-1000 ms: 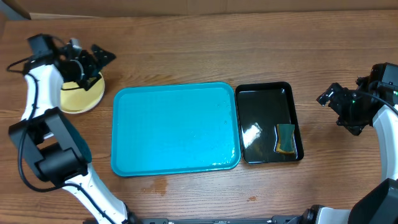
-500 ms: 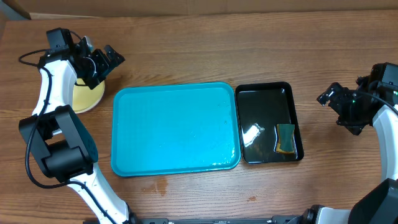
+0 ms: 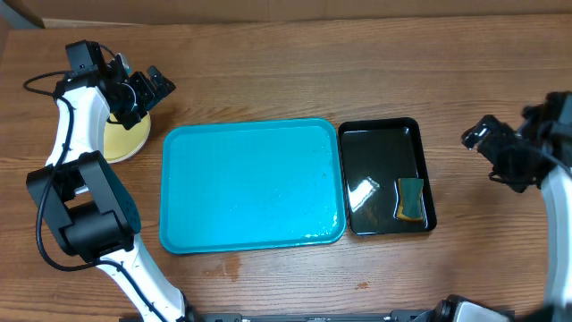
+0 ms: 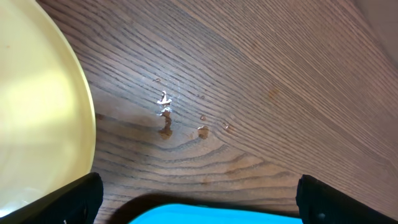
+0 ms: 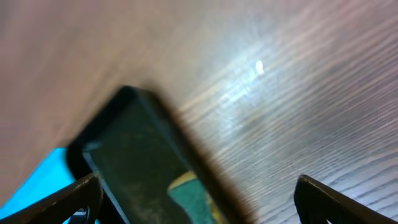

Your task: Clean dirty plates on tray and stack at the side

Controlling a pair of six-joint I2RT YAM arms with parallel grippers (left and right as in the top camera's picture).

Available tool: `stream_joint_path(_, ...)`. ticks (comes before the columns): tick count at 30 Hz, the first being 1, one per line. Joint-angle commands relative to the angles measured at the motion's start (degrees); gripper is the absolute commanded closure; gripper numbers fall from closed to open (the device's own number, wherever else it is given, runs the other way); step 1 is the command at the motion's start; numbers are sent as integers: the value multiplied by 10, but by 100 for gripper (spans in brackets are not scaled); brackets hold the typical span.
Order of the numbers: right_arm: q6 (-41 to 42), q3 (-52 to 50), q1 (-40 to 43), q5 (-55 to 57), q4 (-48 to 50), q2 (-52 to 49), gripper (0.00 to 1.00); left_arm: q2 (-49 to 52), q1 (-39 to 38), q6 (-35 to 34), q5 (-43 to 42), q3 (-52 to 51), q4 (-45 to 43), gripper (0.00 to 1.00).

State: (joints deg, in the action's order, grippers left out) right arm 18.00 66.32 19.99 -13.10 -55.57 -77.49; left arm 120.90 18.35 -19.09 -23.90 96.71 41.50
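The turquoise tray (image 3: 250, 183) lies in the middle of the table with nothing on it. A pale yellow plate (image 3: 125, 139) sits on the wood left of the tray, partly under my left arm. My left gripper (image 3: 154, 97) hangs open just past the plate's far right rim, holding nothing. In the left wrist view the plate (image 4: 37, 112) fills the left side and the tray's edge (image 4: 211, 214) shows between the fingers (image 4: 74, 199). My right gripper (image 3: 480, 154) stands open and empty over bare wood, right of the black tray.
A glossy black tray (image 3: 386, 176) lies against the turquoise tray's right side, with a green and yellow sponge (image 3: 410, 199) in its near right corner. The right wrist view, blurred, shows that black tray (image 5: 143, 155) and sponge (image 5: 199, 199). Small wet spots (image 4: 165, 115) mark the wood beside the plate.
My left gripper has come to a stop, staying open. My right gripper has risen slightly.
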Motion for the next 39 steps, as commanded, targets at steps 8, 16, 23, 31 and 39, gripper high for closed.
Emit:
stream_joint_path(8,2,12,-9,2,2,284,0,-1,-1,13,5,14,-2,0)
stream_joint_path(16,-8,12,-139,9,1,443,0,0,-1,13,5,14,-2,0)
stream_joint_path(23,-83,-41,-207,56,10,558,0,-1,-1,13,5,14,-2,0)
stream_joint_path(31,-87,-247,-207,43,221,693,0,-1,-1,13,5,14,-2,0)
stream_joint_path(39,-86,-447,-208,19,520,768,0,-1,-1,13,5,14,-2,0)
